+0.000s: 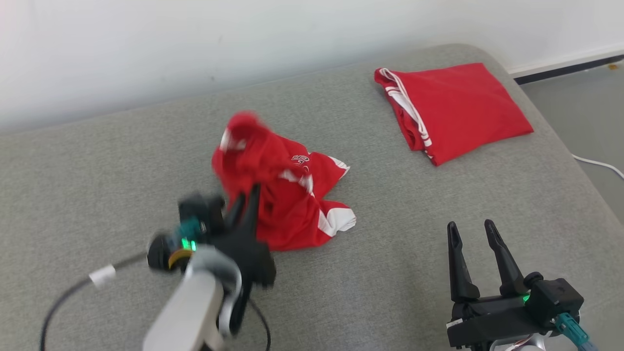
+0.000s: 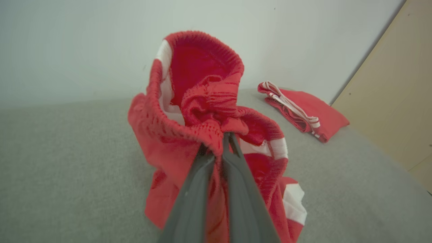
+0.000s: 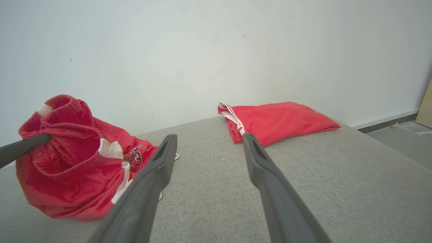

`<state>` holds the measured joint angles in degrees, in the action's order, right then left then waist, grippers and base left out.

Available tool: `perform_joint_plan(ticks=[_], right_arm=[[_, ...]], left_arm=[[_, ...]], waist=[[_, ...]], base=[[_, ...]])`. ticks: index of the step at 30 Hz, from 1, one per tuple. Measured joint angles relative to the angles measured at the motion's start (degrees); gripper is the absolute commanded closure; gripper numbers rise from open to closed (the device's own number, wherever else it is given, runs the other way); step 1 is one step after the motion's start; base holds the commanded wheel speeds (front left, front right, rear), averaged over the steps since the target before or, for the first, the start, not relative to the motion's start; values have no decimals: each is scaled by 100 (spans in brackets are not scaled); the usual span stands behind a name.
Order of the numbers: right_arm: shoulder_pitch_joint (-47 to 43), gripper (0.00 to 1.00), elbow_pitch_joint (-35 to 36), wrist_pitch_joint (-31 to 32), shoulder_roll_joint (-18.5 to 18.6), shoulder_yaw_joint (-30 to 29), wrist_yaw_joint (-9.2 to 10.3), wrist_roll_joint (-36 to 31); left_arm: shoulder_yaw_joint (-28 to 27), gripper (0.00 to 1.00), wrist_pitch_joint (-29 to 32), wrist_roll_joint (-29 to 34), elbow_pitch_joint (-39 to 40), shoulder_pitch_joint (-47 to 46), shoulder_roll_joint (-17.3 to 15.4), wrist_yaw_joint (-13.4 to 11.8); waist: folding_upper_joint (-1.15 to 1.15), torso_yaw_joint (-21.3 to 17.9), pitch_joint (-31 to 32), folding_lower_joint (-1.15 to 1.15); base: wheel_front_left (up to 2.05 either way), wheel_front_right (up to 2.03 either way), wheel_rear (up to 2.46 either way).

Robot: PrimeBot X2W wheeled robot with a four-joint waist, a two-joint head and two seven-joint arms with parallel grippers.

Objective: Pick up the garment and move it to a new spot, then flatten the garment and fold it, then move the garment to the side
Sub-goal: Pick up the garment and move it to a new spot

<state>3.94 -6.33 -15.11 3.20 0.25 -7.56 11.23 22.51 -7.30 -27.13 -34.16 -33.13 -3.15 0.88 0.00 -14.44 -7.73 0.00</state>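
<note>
We see a grey cushion (image 1: 438, 204) with a woven cover spanning the head view. Its rounded far corner sits at the upper right. Behind it a plain white wall (image 1: 195, 48) runs across the top of the frame. At the right edge there is grey floor (image 1: 575, 112), with a dark skirting (image 1: 560, 68) at the foot of the wall and a white cable (image 1: 599, 165) lying on the floor. In the left wrist view a beige panel (image 2: 388, 101) stands at the right edge.

The garment (image 1: 282, 195), red with white bands, sits crumpled in the middle of the head view. Its lower part rests on the cushion and its ribbed waistband is bunched upward. The left tool (image 1: 246, 195), blurred at the lower left, is clenched on a fold of that waistband, and we see the grip clearly in its wrist view (image 2: 226, 136).

The right tool (image 1: 471, 226) hovers at the lower right with its fingers spread wide and nothing between them, well apart from the garment.

A second red piece (image 1: 458, 107) lies folded at the upper right, near the cushion's corner.
</note>
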Motion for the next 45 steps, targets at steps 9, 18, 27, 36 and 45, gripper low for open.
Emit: perform_joint_plan(ticks=[9,18,27,36,45], right_arm=[[-35,0,-119,-1,29,18,0,-25],[-326,0,-125,-2,37,-35,0,-32],[-479,0,-43,-2,31,-176,0,-33],[-594,0,36,-2,21,-282,0,-67],[-670,0,74,-2,20,-305,0,-56]], left_arm=[[115,0,-530,-23,-842,530,3,13],[13,0,-758,56,-166,678,-40,-138],[-345,0,-773,293,905,1316,-620,-401],[-641,0,-773,657,1812,2032,-1240,-647],[-1105,0,-775,862,2438,2942,-1586,-846]], waist=[[0,242,166,0],[0,528,581,0],[0,921,885,0],[0,1190,1085,-1],[0,1357,1164,-1]], base=[[0,0,0],[0,0,0],[0,0,0],[0,0,0],[0,0,0]])
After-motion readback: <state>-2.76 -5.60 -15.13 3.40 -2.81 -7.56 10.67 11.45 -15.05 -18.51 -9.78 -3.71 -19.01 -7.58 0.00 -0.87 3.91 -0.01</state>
